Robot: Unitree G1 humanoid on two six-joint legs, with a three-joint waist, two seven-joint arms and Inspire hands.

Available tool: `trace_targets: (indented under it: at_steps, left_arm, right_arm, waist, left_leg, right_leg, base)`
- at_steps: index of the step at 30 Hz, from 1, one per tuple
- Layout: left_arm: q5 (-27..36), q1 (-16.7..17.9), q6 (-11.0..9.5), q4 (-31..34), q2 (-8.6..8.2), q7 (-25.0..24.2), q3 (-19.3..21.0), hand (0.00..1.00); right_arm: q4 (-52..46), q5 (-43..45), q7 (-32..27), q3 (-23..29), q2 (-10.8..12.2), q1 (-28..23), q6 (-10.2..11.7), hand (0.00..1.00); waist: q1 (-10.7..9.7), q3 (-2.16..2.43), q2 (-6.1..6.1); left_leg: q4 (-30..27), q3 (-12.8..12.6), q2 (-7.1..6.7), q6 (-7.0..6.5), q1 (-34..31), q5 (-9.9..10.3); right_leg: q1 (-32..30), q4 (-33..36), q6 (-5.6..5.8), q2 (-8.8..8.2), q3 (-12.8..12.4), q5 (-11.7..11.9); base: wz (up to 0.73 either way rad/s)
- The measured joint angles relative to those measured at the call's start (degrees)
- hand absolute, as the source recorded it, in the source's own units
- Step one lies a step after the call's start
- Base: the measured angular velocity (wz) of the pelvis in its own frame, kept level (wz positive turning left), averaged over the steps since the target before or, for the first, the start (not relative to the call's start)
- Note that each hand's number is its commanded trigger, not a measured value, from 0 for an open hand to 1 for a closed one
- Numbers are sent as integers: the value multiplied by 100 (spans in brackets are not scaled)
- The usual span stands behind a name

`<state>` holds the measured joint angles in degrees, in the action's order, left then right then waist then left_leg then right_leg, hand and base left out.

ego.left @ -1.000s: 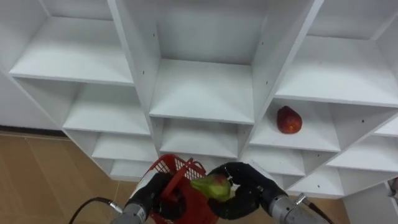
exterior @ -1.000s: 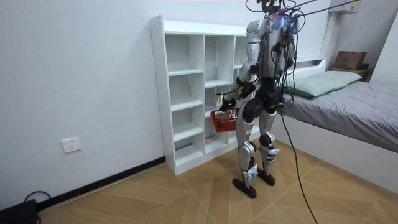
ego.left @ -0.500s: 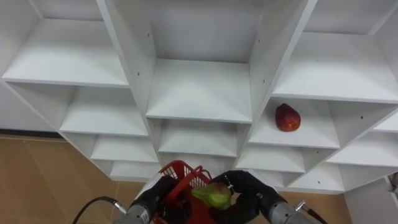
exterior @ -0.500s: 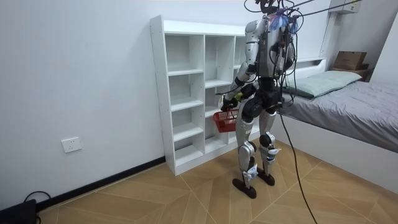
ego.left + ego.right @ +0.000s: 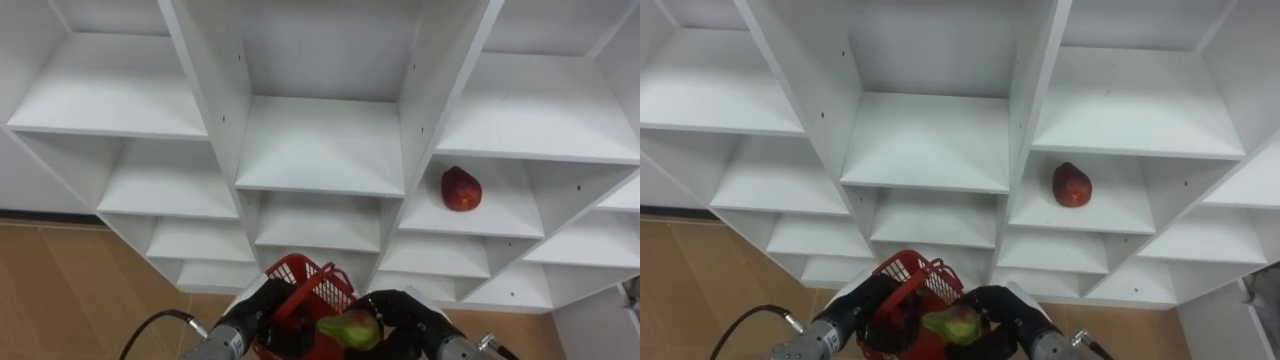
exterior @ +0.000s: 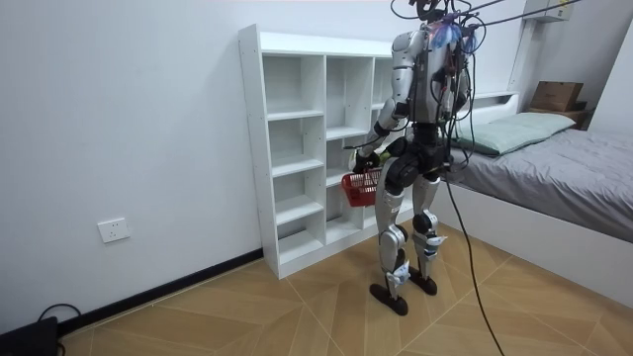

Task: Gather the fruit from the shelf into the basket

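The robot stood upright close before the tall white open-shelved closet (image 5: 320,150), with a grey-covered bed (image 6: 554,163) behind it toward the room view's right. Low in the eye views, near its body, the left hand (image 5: 262,308) had its fingers curled round the handle of a red plastic mesh basket (image 5: 318,283). The basket hung in front of the lower compartments of the middle column. Just to the right of it, the right hand (image 5: 408,318) was closed round a green pear-shaped fruit (image 5: 350,328), holding it at the basket's right rim. Whether the fruit had crossed the rim I could not tell. A second piece, a round dark-red fruit (image 5: 461,188), lay alone on a shelf in the right column, farther up and well apart from both hands. I judged the step in hand to be dropping the green fruit into the basket, since it was already picked and in the hand. The next move would call for bringing the right hand squarely over the opening and loosening the fingers so the fruit falls inside rather than off the rim, while the left hand holds the basket level. The freed right hand would then need to reach up and to the right for the red fruit.
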<state>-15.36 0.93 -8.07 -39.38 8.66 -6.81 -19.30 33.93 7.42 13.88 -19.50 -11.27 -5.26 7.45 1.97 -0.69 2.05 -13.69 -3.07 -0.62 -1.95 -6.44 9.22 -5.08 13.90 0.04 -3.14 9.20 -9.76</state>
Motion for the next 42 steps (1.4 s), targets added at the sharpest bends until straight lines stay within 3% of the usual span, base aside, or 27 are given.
trace_targets:
  at_steps: [16, 31, 32, 33, 34, 35, 42]
  left_arm:
    - [-5, 0, -1, 0, 32, -137, 8, 100]
    - [-2, -5, -88, 67, -37, -136, -112, 100]
    - [-2, -6, -90, 67, -43, -147, -124, 100]
    - [-2, -6, -90, 67, -42, -156, -126, 100]
    - [-2, -6, -90, 67, -39, -169, -126, 100]
    - [-2, -8, -90, 67, -39, -173, -127, 100]
    - [-1, -9, -88, 66, -52, -227, -258, 100]
  right_arm:
    - [248, 242, -33, -25, 10, 110, 1, 100]
    - [1070, 670, -316, -353, 23, 665, 26, 100]
    - [1103, 670, -331, -365, 23, 679, 21, 83]
    - [1113, 670, -333, -374, 22, 684, 19, 28]
    - [1128, 667, -334, -398, 22, 691, 16, 5]
    - [1172, 664, -332, -404, 29, 707, 16, 0]
    - [1483, 658, -331, -419, 62, 896, 1, 0]
  waist:
    - [12, -3, -23]
    - [164, 5, -30]
    - [164, 4, -29]
    - [164, 4, -28]
    - [161, 4, -27]
    - [154, 4, -28]
    - [156, 3, -24]
  left_leg:
    - [3, -5, 0, 0, -8, 0]
    - [-26, 2, -10, -1, -98, -1]
    - [-25, 4, -11, -1, -99, -1]
    - [-25, 4, -11, -1, -100, 0]
    - [-25, 5, -10, -1, -101, -1]
    - [-25, 7, -10, -1, -103, -1]
    - [-17, -5, -10, 0, -106, -1]
  right_leg:
    - [-2, 13, 0, 0, -3, -1]
    - [-100, 67, -3, 9, -63, -3]
    - [-100, 67, -2, 9, -62, -5]
    - [-100, 67, -2, 9, -63, -5]
    - [-100, 67, -3, 10, -62, -6]
    - [-101, 62, -3, 10, -59, -6]
    - [-97, 49, -3, 12, -54, -6]
  base:
    - [0]
    - [-1]
    - [0]
    - [0]
    - [0]
    - [0]
    - [0]
